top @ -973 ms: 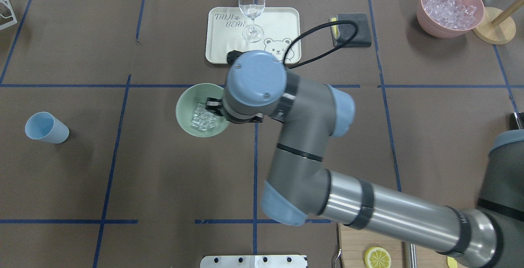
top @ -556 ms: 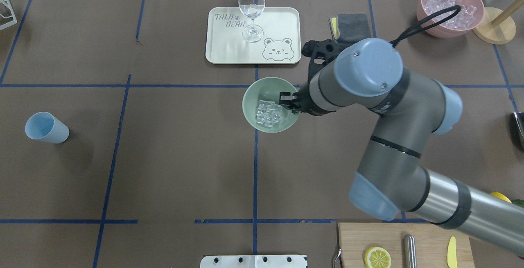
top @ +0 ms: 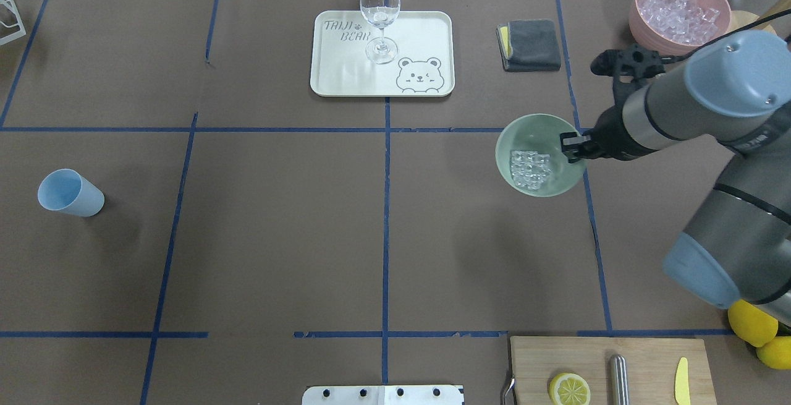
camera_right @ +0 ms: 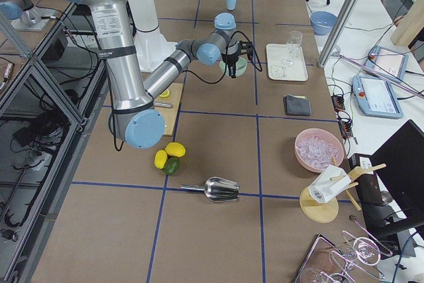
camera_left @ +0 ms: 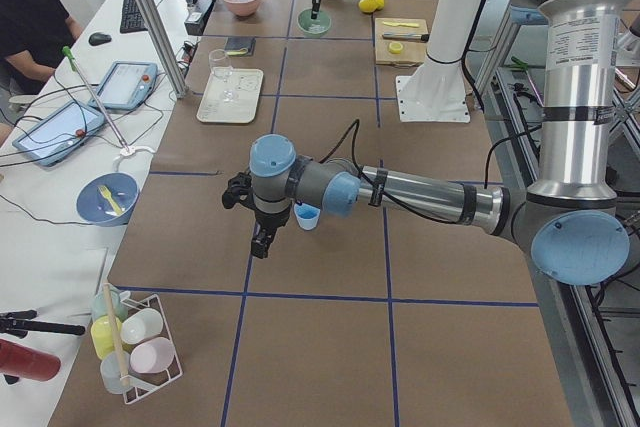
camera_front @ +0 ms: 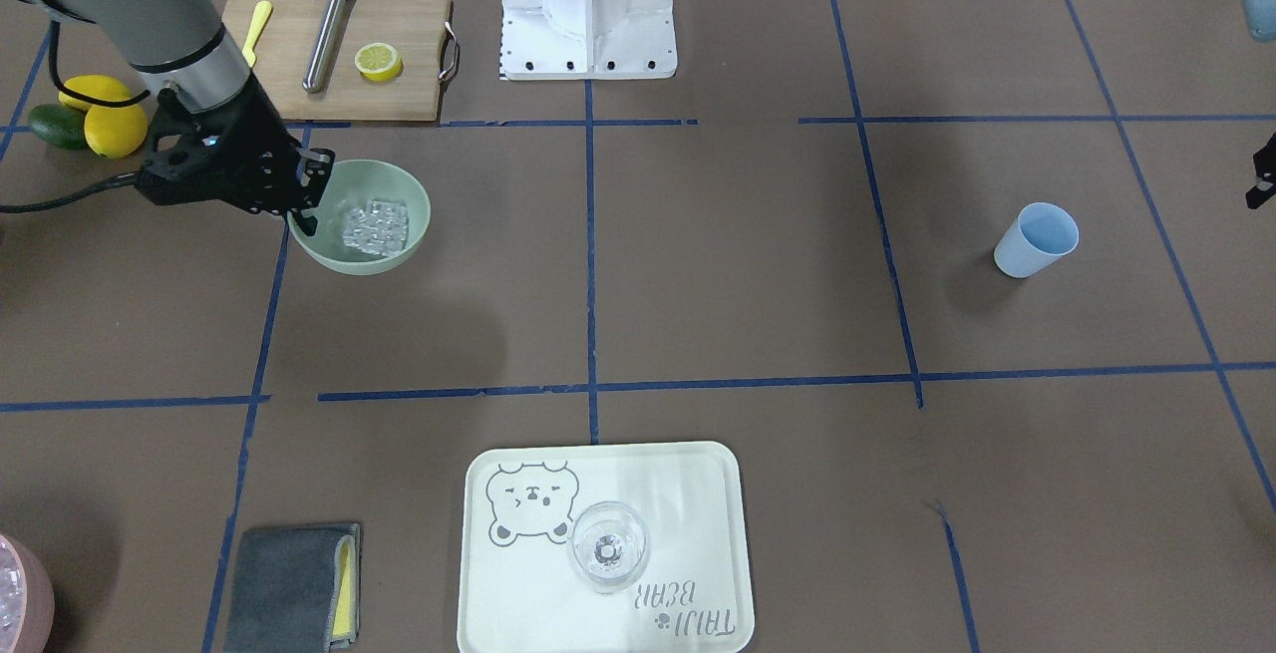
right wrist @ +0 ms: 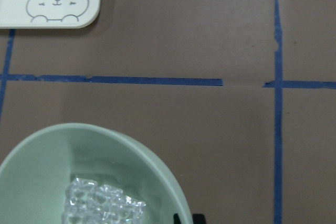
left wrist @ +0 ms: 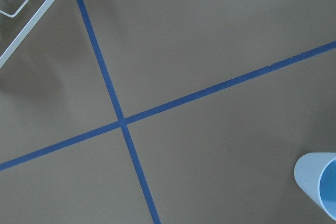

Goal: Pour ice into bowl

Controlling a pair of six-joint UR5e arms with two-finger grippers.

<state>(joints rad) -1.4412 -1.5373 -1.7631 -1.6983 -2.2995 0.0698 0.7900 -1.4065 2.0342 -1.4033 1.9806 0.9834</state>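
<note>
The pale green bowl is held above the table right of centre, with the ice heaped inside it. My right gripper is shut on the bowl's right rim, one finger inside and one outside. The front view shows the same grip on the bowl with its ice. The right wrist view shows the bowl's rim and the ice. My left gripper hangs just beside the blue cup at the far left; I cannot tell whether it is open.
The blue cup stands upright at far left. A tray bears a wine glass. A grey cloth, a pink bowl of ice, lemons and a cutting board lie around the right arm.
My right gripper has carried the bowl with its ice to the right, from left of the table's middle line to well right of it. The cup has not moved.
</note>
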